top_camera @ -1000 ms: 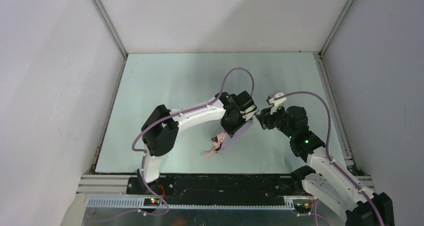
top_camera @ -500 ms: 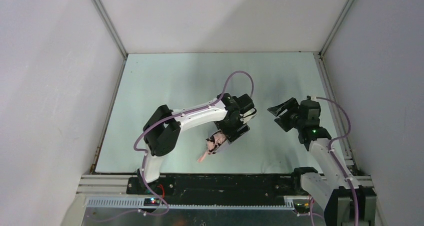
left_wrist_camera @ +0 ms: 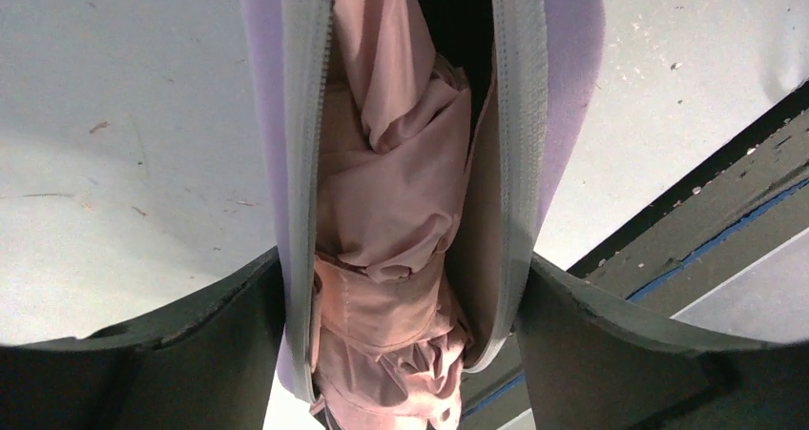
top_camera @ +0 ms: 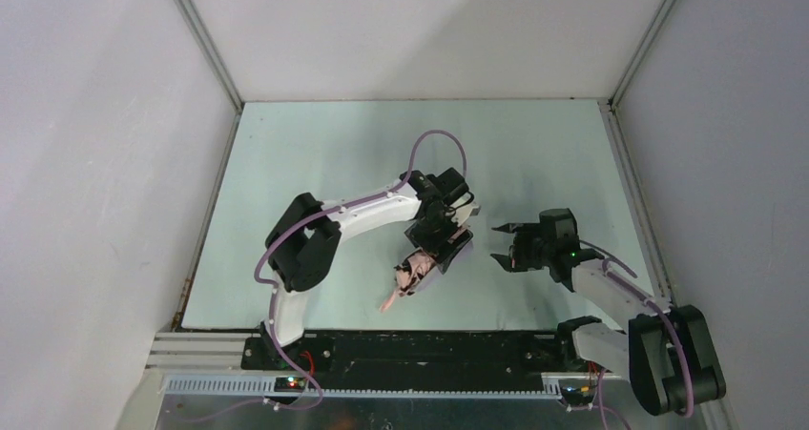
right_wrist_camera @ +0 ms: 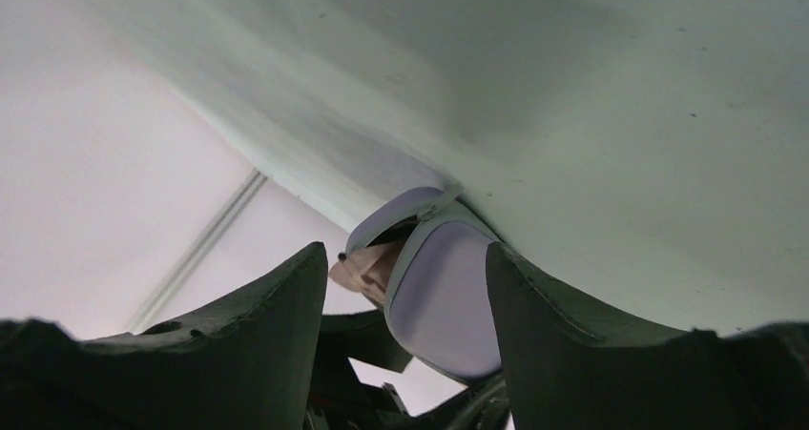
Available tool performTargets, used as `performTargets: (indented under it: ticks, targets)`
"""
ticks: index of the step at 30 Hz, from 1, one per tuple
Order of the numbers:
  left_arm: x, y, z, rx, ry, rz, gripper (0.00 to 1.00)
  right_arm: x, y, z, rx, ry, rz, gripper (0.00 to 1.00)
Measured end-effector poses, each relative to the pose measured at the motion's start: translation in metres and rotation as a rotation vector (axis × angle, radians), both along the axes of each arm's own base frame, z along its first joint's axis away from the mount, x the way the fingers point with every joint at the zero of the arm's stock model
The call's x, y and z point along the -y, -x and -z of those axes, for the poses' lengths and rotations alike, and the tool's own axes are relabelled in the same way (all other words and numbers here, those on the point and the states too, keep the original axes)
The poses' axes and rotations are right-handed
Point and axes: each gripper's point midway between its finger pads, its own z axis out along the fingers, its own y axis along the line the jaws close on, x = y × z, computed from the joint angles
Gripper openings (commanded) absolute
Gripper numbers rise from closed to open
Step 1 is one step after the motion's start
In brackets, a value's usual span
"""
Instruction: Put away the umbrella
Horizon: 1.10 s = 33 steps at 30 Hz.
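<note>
The left gripper [left_wrist_camera: 401, 258] stands spread wide astride the case [left_wrist_camera: 568, 87], gripping nothing. Between its fingers the umbrella [left_wrist_camera: 391, 201] sits bunched inside (zip not yet closed). The right gripper [right_wrist_camera: 405, 251], open and empty, faces the case, probably to steady it.

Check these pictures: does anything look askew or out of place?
Yes. The umbrella is only half packed: its crumpled pink fabric bulges through the unzipped opening of the lilac case and pokes out past one end, over the table.
</note>
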Motion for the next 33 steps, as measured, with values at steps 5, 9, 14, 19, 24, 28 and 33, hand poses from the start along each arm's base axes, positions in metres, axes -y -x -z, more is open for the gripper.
performTargets:
  ticks: [5,9,14,19,24,28,33]
  targets:
    - [-0.002,0.004,0.007,-0.01,0.005,0.003,0.53,-0.009,0.008,0.016,-0.132,-0.014,0.055,0.64]
    - [-0.004,0.006,0.007,-0.005,0.015,0.002,0.27,-0.014,0.011,0.026,-0.182,-0.009,0.086,0.63]
    - [-0.005,0.008,0.004,0.009,0.036,-0.018,0.03,-0.018,0.012,0.039,-0.229,-0.005,0.108,0.63]
    - [-0.008,0.007,-0.002,0.035,0.039,-0.034,0.0,-0.03,0.008,0.039,-0.215,-0.022,0.086,0.62]
    - [-0.008,0.003,-0.011,0.068,0.05,-0.046,0.0,-0.042,-0.001,0.037,-0.193,-0.034,0.064,0.61]
    - [-0.008,0.003,-0.017,0.081,0.064,-0.046,0.0,-0.051,-0.009,0.029,-0.162,-0.048,0.048,0.61]
    - [-0.01,0.003,-0.017,0.094,0.068,-0.046,0.0,-0.06,-0.018,0.024,-0.122,-0.069,0.034,0.55]
